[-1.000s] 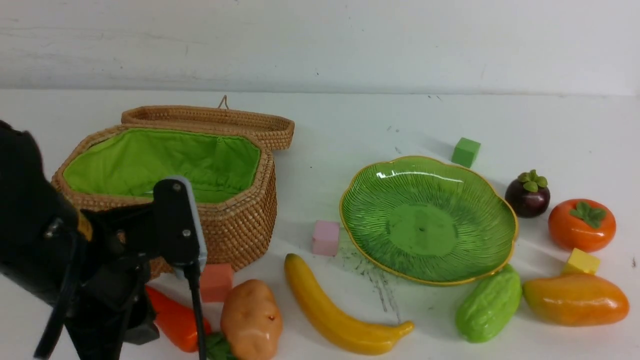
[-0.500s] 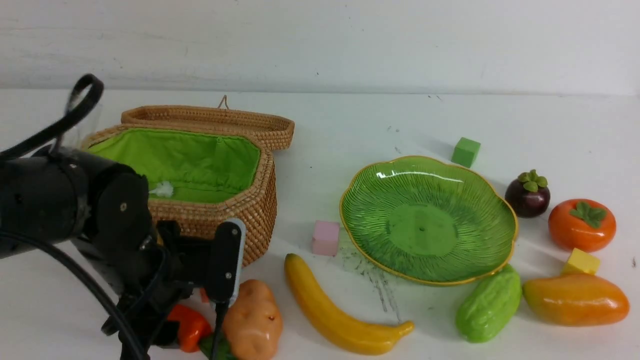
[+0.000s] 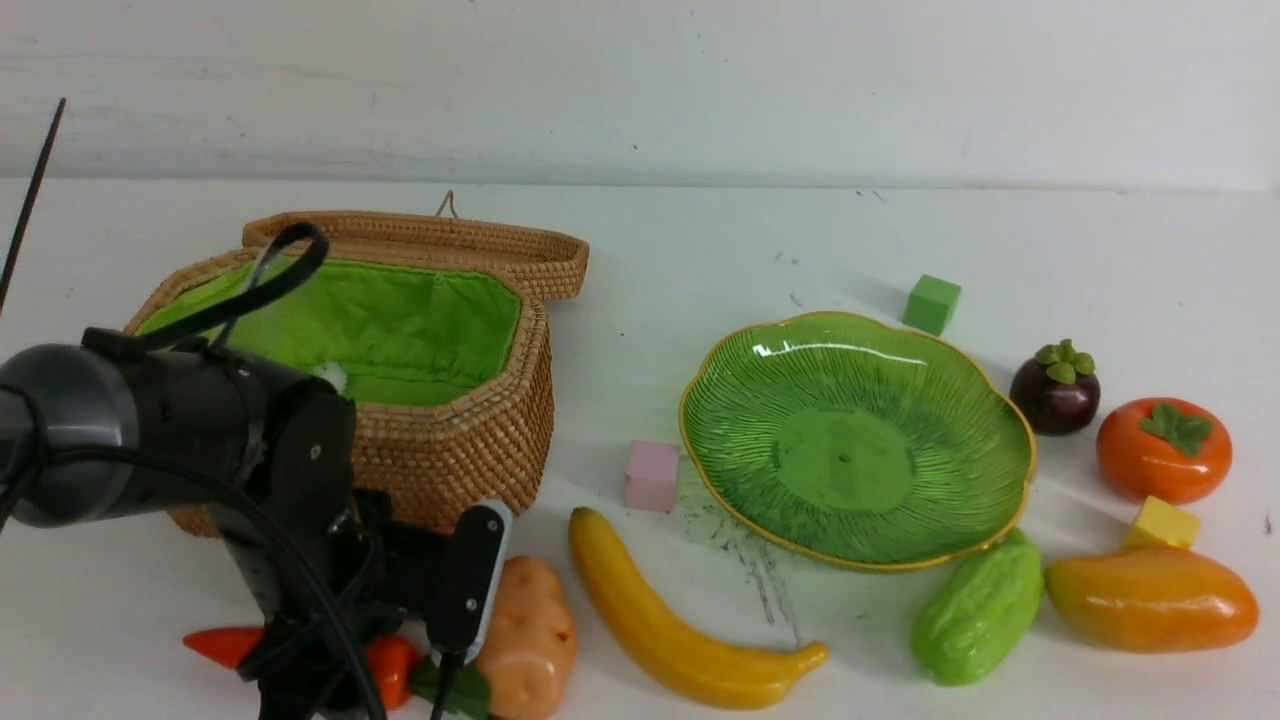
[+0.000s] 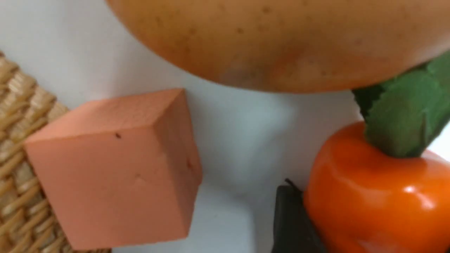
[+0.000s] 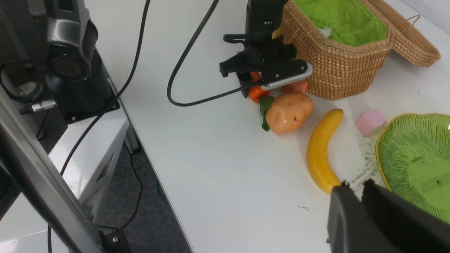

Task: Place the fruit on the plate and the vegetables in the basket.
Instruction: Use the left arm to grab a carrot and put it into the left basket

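We see a white tabletop with the open wicker basket at the left, its lid tipped back. The green plate sits to its right. The left arm reaches down in front of the basket, its left claw over the red-orange pepper. One dark finger touches the pepper's side and this claw is partly open, but we cannot tell whether the pepper is gripped or exactly how wide the claw stands. The right claw hangs high above the table, fingers nearly together around nothing. The banana lies between basket and plate. The mango and gourd lie at the plate's near right, and the potato touches the pepper's stem. The persimmon and mangosteen sit right of the plate. A salmon cube sits beside the basket.
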You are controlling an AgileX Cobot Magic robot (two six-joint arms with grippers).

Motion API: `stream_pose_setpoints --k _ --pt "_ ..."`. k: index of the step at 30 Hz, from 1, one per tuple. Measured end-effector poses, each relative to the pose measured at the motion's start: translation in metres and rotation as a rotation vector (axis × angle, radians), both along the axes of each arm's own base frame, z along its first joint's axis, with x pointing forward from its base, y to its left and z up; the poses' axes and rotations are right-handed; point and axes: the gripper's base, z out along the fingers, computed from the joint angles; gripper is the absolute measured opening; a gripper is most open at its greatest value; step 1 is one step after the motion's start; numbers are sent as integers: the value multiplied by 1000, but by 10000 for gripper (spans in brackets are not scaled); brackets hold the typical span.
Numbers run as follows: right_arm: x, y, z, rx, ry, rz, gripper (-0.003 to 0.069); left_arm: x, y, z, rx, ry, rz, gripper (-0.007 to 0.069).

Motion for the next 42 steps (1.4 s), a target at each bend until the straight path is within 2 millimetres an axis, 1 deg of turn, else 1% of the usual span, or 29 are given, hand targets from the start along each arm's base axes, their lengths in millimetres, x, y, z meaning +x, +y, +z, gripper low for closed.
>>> stream_pose_setpoints --k 5,8,9,13,14,15,16,17,18,19,20,21,23,24,25,27,29,30,31,32,33,34,35,37,40,42 --pt "0 0 0 0 0 0 88 -3 2 1 19 30 16 378" --pt "0 0 0 0 0 0 89 -11 6 6 46 82 17 378" --pt "0 0 0 0 0 0 91 -14 7 12 49 85 17 378" --pt "0 0 0 0 0 0 95 -29 13 50 30 32 33 378" --pt "0 0 0 0 0 0 95 -31 14 54 24 19 35 378" --pt "0 0 0 0 0 0 96 -37 17 71 5 -26 52 378" --pt "0 0 0 0 0 0 97 -42 19 83 -12 -74 63 378" --pt "0 0 0 0 0 0 97 -43 20 88 -16 -97 67 378" --pt "0 0 0 2 -2 -1 97 -48 25 110 -36 -213 77 378" --pt "1 0 1 9 -7 -4 97 -49 27 119 -41 -272 83 378" --pt "2 0 3 23 -22 -15 97 -48 29 131 -45 -347 97 378" --pt "2 0 3 27 -25 -17 97 -47 30 134 -42 -370 95 378" --pt "7 1 9 85 -69 -57 97 -37 32 163 -53 -558 122 378" --pt "8 1 11 107 -85 -70 97 -31 32 173 -61 -620 132 378" --pt "9 1 13 118 -92 -78 97 -28 32 177 -63 -649 139 378" --pt "10 1 16 149 -111 -94 97 -14 29 189 -76 -731 157 378" --pt "11 1 17 164 -117 -101 97 -1 25 193 -76 -767 165 378" --pt "11 1 18 173 -118 -106 97 9 23 192 -61 -782 164 378" --pt "11 1 18 177 -115 -109 97 22 19 187 -43 -781 160 378" --pt "11 1 18 177 -113 -109 97 29 17 183 -27 -777 158 378" --pt "11 1 18 177 -113 -109 97 32 16 180 -22 -769 157 378" --pt "11 1 17 175 -109 -108 100 42 13 172 -1 -755 156 378" --pt "11 1 17 174 -105 -108 101 47 12 165 12 -742 155 378" --pt "11 1 17 176 -91 -111 104 56 9 152 23 -715 171 378" --pt "10 1 15 168 -74 -108 107 60 8 145 15 -700 202 378" --pt "10 1 15 163 -69 -107 107 60 8 144 7 -700 214 378"
